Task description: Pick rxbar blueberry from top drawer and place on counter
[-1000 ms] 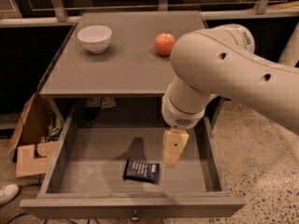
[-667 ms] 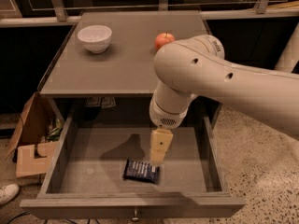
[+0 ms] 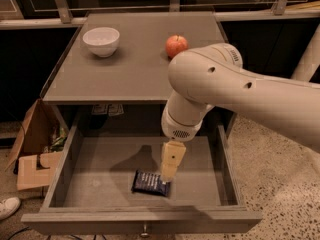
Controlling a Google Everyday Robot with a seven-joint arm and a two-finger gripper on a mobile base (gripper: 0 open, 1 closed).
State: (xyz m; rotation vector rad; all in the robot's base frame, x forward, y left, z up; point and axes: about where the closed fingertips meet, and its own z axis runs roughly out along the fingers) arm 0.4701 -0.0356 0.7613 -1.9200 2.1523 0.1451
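Note:
The rxbar blueberry (image 3: pixel 149 182), a flat dark navy bar, lies on the bottom of the open top drawer (image 3: pixel 105 159), near its front middle. My gripper (image 3: pixel 168 174) hangs down from the big white arm into the drawer, its tip right at the bar's right end, touching or just above it. The grey counter (image 3: pixel 130 64) lies above and behind the drawer. A small metal knob (image 3: pixel 145 230) shows on the drawer front.
A white bowl (image 3: pixel 101 41) stands at the counter's back left and a red-orange apple (image 3: pixel 176 46) at its back middle. A cardboard box (image 3: pixel 32 149) and a white shoe (image 3: pixel 7 207) lie on the floor at left. Speckled floor shows at right.
The arm has swung left and lowered, bringing the gripper from right of the bar down onto its right end. The bar has not moved.

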